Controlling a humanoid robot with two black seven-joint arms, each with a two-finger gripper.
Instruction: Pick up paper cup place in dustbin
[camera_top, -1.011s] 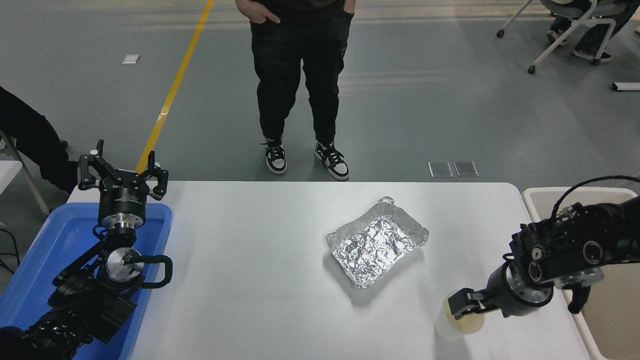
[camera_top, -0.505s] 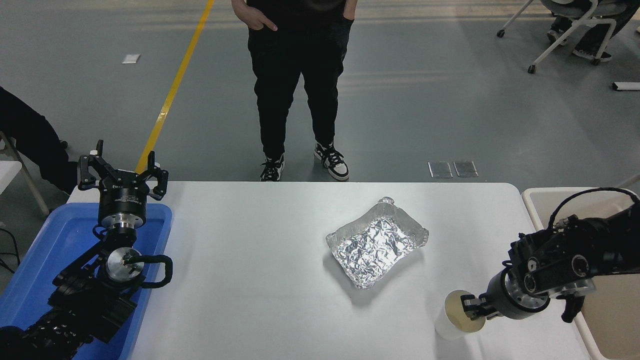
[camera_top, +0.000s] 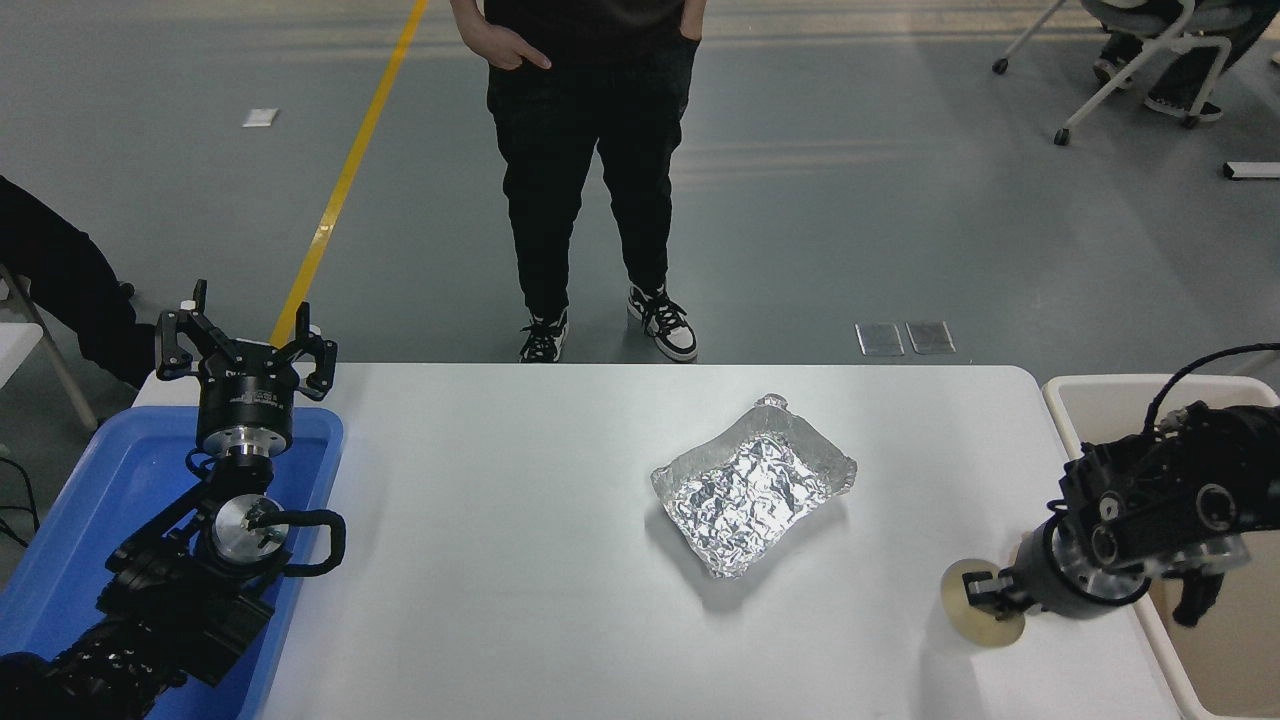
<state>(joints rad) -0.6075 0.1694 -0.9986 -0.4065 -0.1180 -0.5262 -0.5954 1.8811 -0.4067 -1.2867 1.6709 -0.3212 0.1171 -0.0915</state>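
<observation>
The paper cup (camera_top: 982, 603) is held by its rim in the closed right gripper (camera_top: 985, 592), with the dustbin (camera_top: 1100, 395) immediately right.

grey floor (camera_top: 900, 200) with a yellow line (camera_top: 345, 180) running to the table's (camera_top: 500, 560) far left corner. a person (camera_top: 590, 170) in black stands behind the table. a wheeled chair (camera_top: 1130, 60) sits top right.
</observation>
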